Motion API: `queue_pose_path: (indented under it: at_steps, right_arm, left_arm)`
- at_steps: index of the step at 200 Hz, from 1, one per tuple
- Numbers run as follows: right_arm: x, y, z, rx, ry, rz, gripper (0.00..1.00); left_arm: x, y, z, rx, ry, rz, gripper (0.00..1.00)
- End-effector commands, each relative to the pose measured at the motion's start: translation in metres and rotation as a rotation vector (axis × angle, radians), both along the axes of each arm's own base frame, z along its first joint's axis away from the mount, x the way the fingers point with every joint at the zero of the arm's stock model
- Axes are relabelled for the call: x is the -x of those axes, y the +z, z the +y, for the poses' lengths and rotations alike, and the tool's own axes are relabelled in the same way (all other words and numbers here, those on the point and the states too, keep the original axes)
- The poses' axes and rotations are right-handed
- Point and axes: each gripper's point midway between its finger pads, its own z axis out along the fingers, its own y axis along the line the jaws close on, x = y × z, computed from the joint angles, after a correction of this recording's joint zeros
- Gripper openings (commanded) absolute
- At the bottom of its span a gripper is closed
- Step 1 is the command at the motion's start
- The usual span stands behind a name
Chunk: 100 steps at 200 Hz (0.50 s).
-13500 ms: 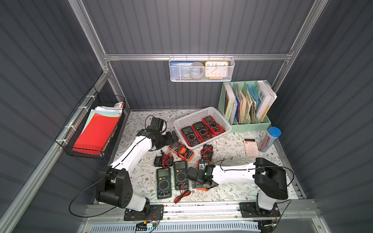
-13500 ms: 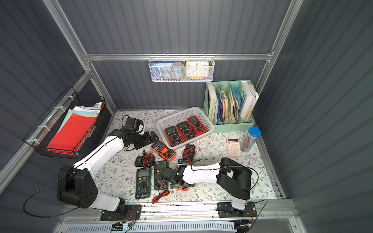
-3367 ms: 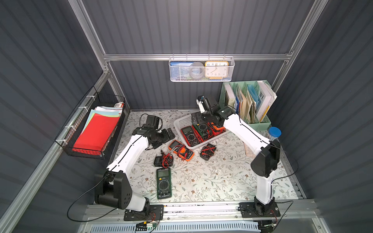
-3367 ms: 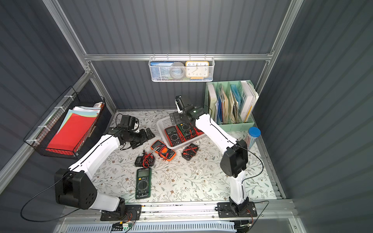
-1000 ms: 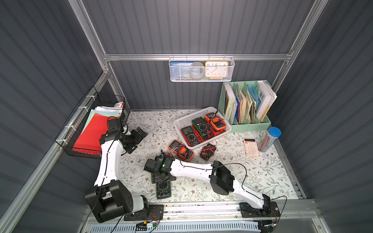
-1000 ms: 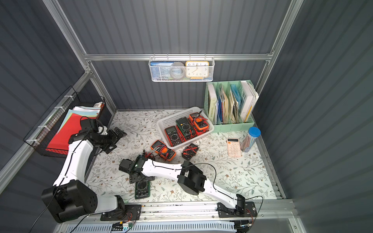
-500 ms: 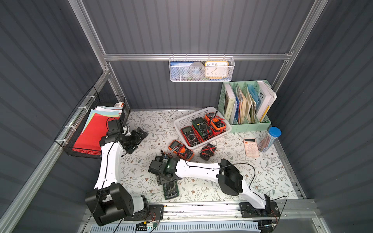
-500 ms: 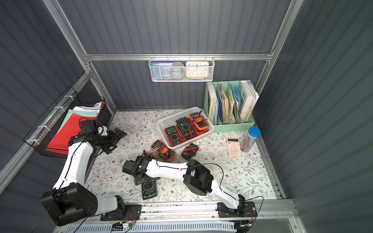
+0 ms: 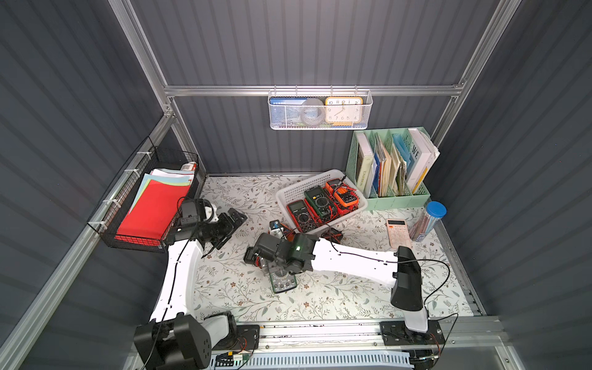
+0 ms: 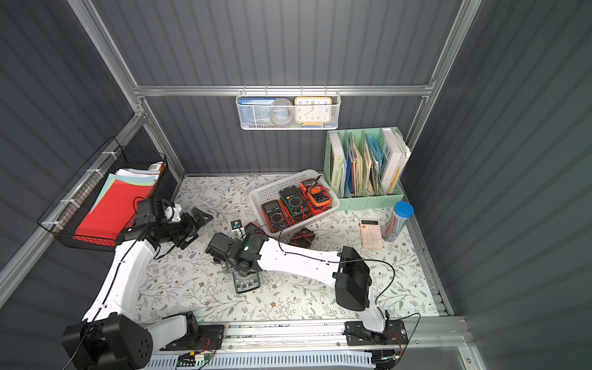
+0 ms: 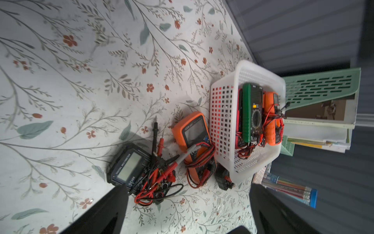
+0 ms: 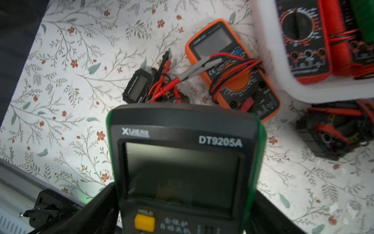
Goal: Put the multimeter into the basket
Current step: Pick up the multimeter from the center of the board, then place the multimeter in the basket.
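Observation:
The green multimeter (image 12: 182,158) marked DT9205A is between the fingers of my right gripper (image 12: 186,212), which is shut on its two long sides. In both top views it hangs under that gripper (image 9: 270,267) (image 10: 235,267), its jack end (image 9: 283,283) (image 10: 246,283) towards the front. The white perforated basket (image 9: 285,195) (image 10: 256,195) (image 11: 261,68) stands at the back middle and holds a red, a green and an orange multimeter. My left gripper (image 9: 235,217) (image 11: 188,208) is open and empty near the left wall.
On the mat in front of the basket lie an orange multimeter (image 11: 194,131) (image 12: 222,50), a small black meter (image 11: 129,164) tangled in leads, and another black meter (image 9: 333,234). At the right stand a green file holder (image 9: 390,198), a pink calculator (image 9: 397,230) and a pencil tube (image 9: 429,221). A black wire basket (image 9: 150,205) hangs left.
My right gripper has carried the green multimeter to the right and a little towards the back, off its old spot near the front. The left arm has also moved.

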Motion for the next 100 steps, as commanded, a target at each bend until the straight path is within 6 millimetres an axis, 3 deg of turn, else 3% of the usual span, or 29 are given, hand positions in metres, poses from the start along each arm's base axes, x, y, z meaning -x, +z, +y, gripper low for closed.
queue_pose_path:
  at_steps: [1,53,100]
  right_arm:
    - [-0.039,0.023,-0.024,-0.018,-0.053,-0.072,0.68]
    - [-0.113,0.047,-0.075,-0.056,-0.153,-0.128,0.68]
    - [-0.185,0.054,-0.107,-0.057,-0.193,-0.191,0.68]
  left_arm:
    - [0.002,-0.006,-0.007,0.007,0.011,0.011,0.99]
    - [-0.006,-0.008,-0.017,0.038,0.000,0.001,0.99]
    - [-0.019,-0.012,-0.046,0.030,-0.113,0.001,0.99]
